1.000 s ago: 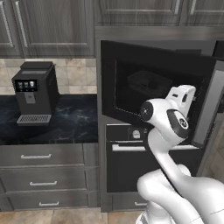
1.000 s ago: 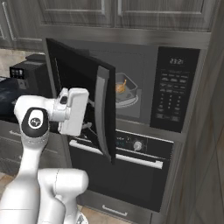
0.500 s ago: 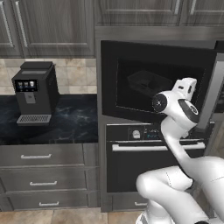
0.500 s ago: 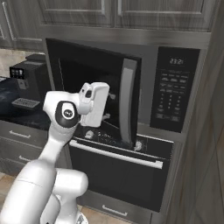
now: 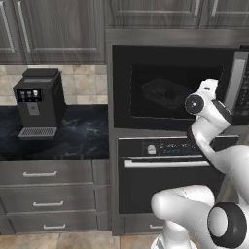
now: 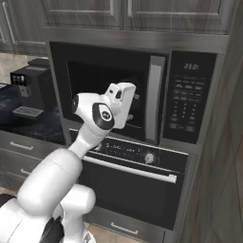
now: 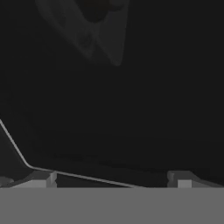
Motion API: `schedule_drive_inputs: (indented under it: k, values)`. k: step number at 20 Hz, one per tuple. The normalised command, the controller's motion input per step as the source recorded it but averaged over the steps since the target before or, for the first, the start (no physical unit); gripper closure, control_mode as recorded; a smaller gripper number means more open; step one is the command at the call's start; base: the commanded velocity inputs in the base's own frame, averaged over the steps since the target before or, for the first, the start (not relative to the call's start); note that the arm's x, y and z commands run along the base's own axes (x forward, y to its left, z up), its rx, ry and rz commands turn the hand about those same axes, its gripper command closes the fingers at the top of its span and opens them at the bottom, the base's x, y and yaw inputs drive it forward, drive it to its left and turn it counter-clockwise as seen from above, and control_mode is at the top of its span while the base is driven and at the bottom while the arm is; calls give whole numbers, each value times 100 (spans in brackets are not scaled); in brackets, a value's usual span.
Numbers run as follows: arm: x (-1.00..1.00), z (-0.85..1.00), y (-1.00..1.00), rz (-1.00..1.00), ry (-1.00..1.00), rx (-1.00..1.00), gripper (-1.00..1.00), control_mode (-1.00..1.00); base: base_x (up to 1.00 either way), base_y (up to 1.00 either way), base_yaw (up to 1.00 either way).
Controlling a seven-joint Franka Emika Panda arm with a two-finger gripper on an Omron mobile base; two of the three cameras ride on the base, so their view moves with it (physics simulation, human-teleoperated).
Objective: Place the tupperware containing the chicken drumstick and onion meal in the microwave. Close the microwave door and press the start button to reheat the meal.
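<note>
The microwave door (image 6: 107, 88) stands nearly shut against the black microwave (image 5: 121, 53), its silver handle (image 6: 154, 97) upright beside the keypad panel (image 6: 187, 102). Through the dark glass (image 5: 194, 78) the tupperware (image 5: 163, 92) shows as a faint grey outline, also dim in the hand view (image 7: 98, 37). Chicken drumstick and onion are too dim to make out. My gripper (image 6: 134, 107) is open, with nothing between its fingers, and is right up against the door glass just left of the handle. Its fingertips (image 7: 41, 178) sit wide apart.
Below the microwave is a black oven with a horizontal handle (image 5: 168, 164) and knobs (image 6: 150, 157). A coffee machine (image 5: 36, 104) stands on the dark marble counter (image 5: 78, 138) to the left. Grey cabinets (image 5: 53, 29) hang above; a tall wood panel (image 6: 228, 152) borders the right.
The microwave door has swung from partly open to nearly shut, with my hand following it in toward the microwave front. The gripper stayed open.
</note>
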Motion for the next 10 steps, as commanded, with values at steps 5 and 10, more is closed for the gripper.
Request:
schedule_drive_inputs:
  k: [5, 10]
  values:
    - [74, 0, -16, 16, 0, 3, -100, -100, 0, 0, 0]
    - [66, 1, -12, 16, 0, 1, -100, -100, 0, 0, 0]
